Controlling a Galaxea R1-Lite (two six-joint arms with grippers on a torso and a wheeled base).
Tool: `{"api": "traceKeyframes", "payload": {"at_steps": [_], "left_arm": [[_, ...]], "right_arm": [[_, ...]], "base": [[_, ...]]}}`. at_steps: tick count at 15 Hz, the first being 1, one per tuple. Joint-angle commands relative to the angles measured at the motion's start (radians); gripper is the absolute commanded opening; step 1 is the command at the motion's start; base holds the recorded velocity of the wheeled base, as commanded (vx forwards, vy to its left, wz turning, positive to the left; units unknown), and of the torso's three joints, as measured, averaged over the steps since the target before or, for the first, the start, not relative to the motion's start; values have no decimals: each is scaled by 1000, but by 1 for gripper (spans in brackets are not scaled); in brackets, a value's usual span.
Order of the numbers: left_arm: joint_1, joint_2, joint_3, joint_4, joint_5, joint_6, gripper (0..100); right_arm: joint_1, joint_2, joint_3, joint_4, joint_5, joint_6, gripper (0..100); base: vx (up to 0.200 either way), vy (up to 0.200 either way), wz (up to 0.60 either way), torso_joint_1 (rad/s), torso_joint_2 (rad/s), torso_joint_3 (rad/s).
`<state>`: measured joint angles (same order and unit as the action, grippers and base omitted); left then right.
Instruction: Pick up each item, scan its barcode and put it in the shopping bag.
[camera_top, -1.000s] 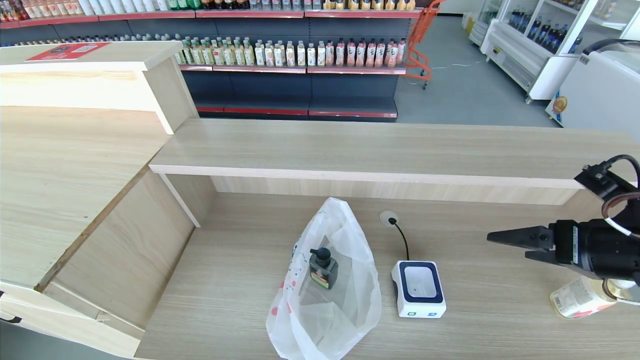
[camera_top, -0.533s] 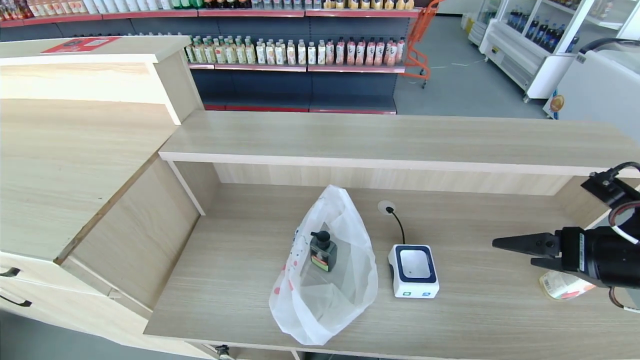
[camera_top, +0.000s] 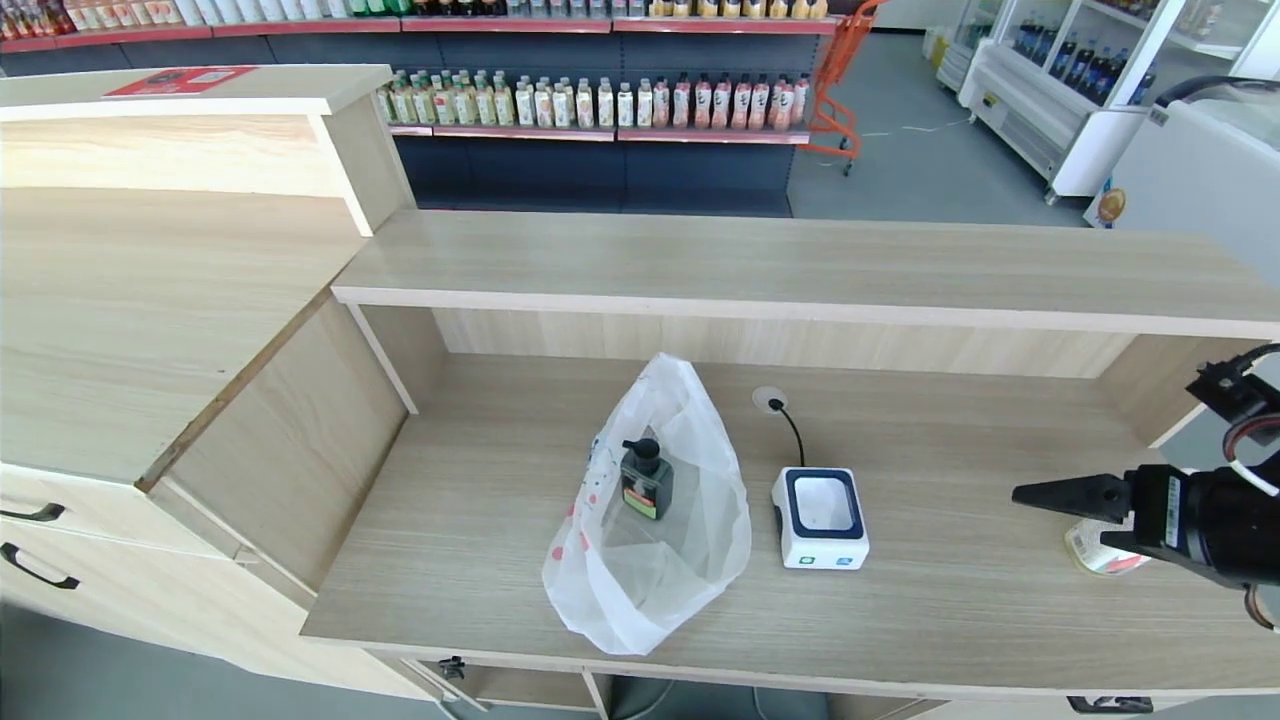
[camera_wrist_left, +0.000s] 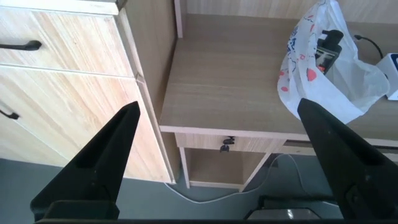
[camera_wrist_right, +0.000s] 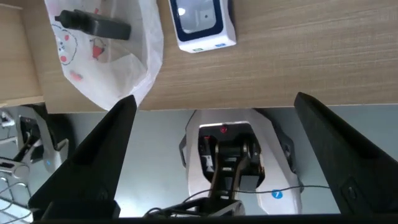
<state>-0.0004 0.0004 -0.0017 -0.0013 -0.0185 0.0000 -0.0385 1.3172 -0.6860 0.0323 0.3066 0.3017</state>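
Observation:
A translucent white shopping bag (camera_top: 640, 560) stands open on the lower counter, with a dark pump bottle (camera_top: 646, 482) upright inside it. To its right sits the white and blue barcode scanner (camera_top: 820, 518). A pale bottle with a label (camera_top: 1098, 552) lies on the counter at the far right. My right gripper (camera_top: 1058, 517) hangs open well above the counter, holding nothing. My left gripper (camera_wrist_left: 219, 104) is open and holds nothing, off the counter's left front corner, with the bag (camera_wrist_left: 311, 81) beyond it. The right wrist view looks down on the bag (camera_wrist_right: 106, 56) and scanner (camera_wrist_right: 202, 22).
A raised wooden ledge (camera_top: 800, 265) runs behind the lower counter, and a side wall (camera_top: 290, 440) closes its left end. A drawer cabinet (camera_wrist_left: 56, 81) stands to the left. The scanner's cable (camera_top: 790, 430) runs to a hole at the back. Bare counter lies between scanner and right gripper.
The head camera has shifted, so the whole scene sits higher and farther off. The right gripper now appears lower and closer to the lying bottle. Bag, pump bottle and scanner are unmoved.

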Motion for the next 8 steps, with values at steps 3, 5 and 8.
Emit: {"api": "traceKeyframes", "payload": {"at_steps": [3,5,8], "left_arm": [[0,0,0,0,0,0,100],[0,0,0,0,0,-2,100],[0,0,0,1,2,0,100]], "right_arm": [[-70,5,39,6,-6,-59,100],[-72,-9,48,18,-9,-59,100],[-72,-13,52,20,-11,-59,100]], "base": [[0,-200,0,5,2,2],[0,-200,0,2,0,2],[0,-200,0,2,4,4]]}}
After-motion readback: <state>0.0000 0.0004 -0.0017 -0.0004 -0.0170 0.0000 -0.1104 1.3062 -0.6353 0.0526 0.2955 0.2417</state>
